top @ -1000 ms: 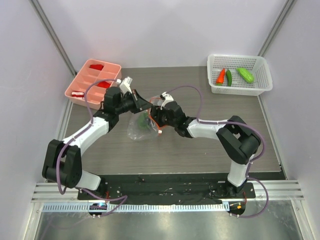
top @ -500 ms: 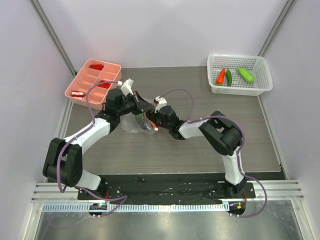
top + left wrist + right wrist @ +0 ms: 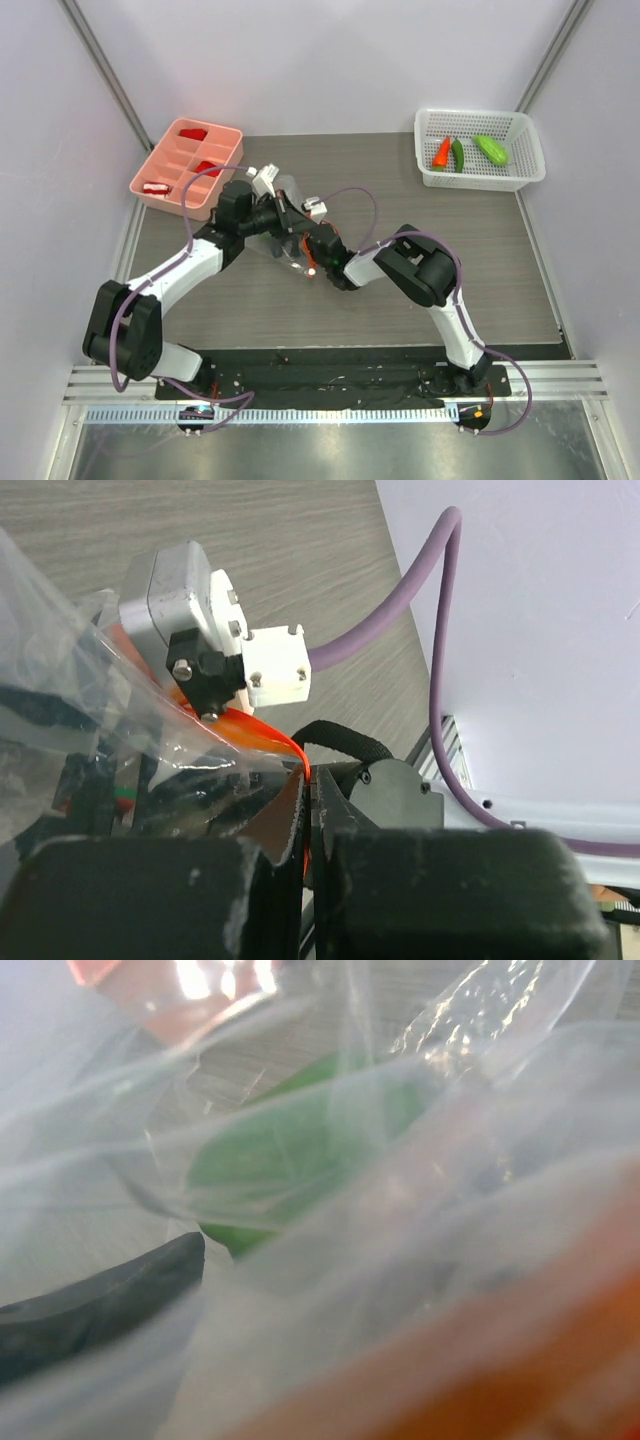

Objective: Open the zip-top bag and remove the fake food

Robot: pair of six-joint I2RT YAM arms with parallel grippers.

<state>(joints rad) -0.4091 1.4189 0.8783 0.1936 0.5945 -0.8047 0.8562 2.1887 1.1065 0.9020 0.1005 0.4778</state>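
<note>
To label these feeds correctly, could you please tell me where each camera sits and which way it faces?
Top external: above and behind the arms, looking down on the table; both arms show, meeting at the zip-top bag.
Left wrist: on the left arm, looking along its fingers, shut on the bag's orange zip strip; the right arm's wrist shows.
Right wrist: pressed close to the bag, seeing a green bell pepper through plastic; a dark shape may be its finger.
Shared: all see the bag.

We see glossy, crinkled clear plastic on the zip-top bag point(image 3: 100, 670) and matt woodgrain on the table point(image 3: 400, 200).
</note>
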